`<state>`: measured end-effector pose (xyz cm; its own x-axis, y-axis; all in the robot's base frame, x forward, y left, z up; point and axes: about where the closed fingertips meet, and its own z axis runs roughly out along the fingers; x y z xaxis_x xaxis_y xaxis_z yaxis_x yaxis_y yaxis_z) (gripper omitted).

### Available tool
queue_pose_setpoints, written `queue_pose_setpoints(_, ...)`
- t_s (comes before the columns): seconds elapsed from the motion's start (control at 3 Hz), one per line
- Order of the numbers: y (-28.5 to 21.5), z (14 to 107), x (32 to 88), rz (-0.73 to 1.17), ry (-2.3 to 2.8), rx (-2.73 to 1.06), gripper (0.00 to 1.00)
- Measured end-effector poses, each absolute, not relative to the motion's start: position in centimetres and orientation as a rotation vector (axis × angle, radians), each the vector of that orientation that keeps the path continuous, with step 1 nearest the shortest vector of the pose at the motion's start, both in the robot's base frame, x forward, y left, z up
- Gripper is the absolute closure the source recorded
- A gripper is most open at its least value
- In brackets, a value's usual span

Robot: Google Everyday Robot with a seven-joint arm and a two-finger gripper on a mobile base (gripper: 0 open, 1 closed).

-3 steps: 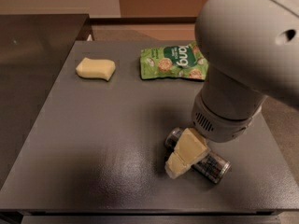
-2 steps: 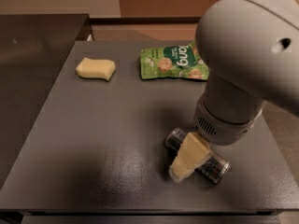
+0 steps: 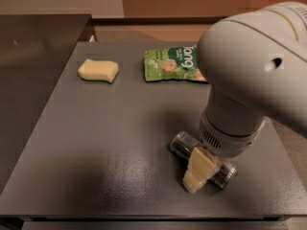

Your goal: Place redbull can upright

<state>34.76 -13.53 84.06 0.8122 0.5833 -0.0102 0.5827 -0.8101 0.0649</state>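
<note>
Pincer (image 3: 200, 169) over lying redbull can (image 3: 183, 144); green bag (image 3: 170, 64) behind.

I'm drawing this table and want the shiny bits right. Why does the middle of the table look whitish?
Camera view: room light reflects off the smooth grey table, leaving a pale sheen there. Camera view again: the gripper sits over the lying redbull can near the front right, where the table looks darker, shaded by the arm.
</note>
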Motion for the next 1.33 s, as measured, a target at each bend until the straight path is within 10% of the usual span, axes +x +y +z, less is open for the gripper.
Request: queue_pose_setpoints(1.33,-7.0,87.5,34.7,-0.059,0.784,3.104,1.0)
